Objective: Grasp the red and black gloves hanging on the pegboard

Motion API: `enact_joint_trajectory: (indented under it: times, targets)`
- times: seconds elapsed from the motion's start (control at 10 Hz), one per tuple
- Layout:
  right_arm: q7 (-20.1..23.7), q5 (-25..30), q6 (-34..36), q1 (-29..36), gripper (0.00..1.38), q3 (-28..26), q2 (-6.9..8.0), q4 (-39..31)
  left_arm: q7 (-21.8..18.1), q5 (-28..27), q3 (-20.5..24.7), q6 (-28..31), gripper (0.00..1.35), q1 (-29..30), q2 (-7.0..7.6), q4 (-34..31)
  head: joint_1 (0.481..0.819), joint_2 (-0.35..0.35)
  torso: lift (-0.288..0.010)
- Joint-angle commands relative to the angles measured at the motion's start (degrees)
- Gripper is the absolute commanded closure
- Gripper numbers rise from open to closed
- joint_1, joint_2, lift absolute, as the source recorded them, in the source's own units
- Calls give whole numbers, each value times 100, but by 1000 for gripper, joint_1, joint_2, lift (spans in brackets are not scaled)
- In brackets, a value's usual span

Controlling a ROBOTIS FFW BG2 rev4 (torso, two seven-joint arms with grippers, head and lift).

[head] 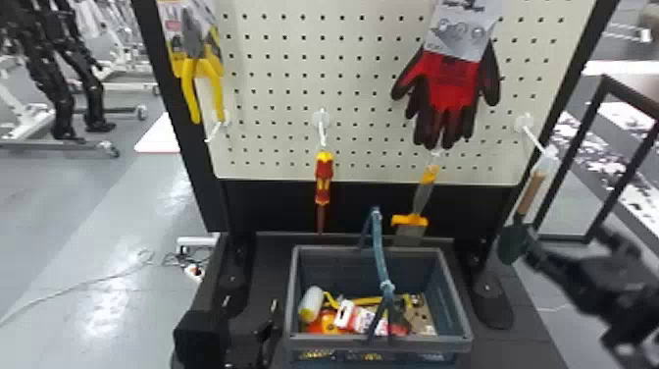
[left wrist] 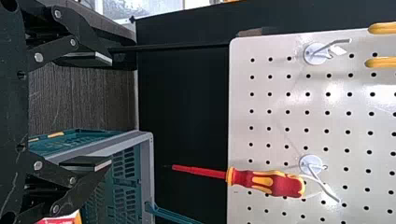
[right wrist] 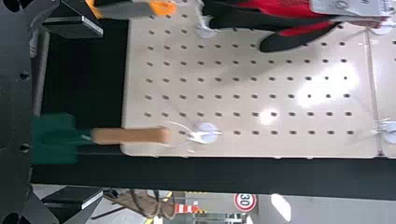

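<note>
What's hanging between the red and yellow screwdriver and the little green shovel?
A scraper with an orange handle hangs there, right below the red and black gloves. The head view shows it between the screwdriver and shovel.

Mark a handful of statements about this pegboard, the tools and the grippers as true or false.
1. The red and black gloves hang on the pegboard. True.
2. The right gripper is shut on the gloves. False: its jaws stand open and hold nothing.
3. The screwdriver lies in the basket. False: it hangs from a pegboard hook above the basket.
4. The yellow pliers hang on the robot's left side of the board. True.
5. The left gripper has its jaws open. True.
</note>
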Motion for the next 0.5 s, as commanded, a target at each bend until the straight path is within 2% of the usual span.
enact_joint_trajectory:
  times: [0.0,0.3,0.4]
  targets:
    - [316,240,506,-501,104,-306,0,-224,-8,-9,-5,10,507,-27,0,1,549,0,-100]
    - [1282,872,1394,-1723,99,-544,-36,-312,-25,0,-22,80,507,-97,53,-8,549,0,-100]
    - [1326,626,1640,-2048,99,-509,-317,-294,-34,0,-48,124,509,-141,79,-8,549,0,-100]
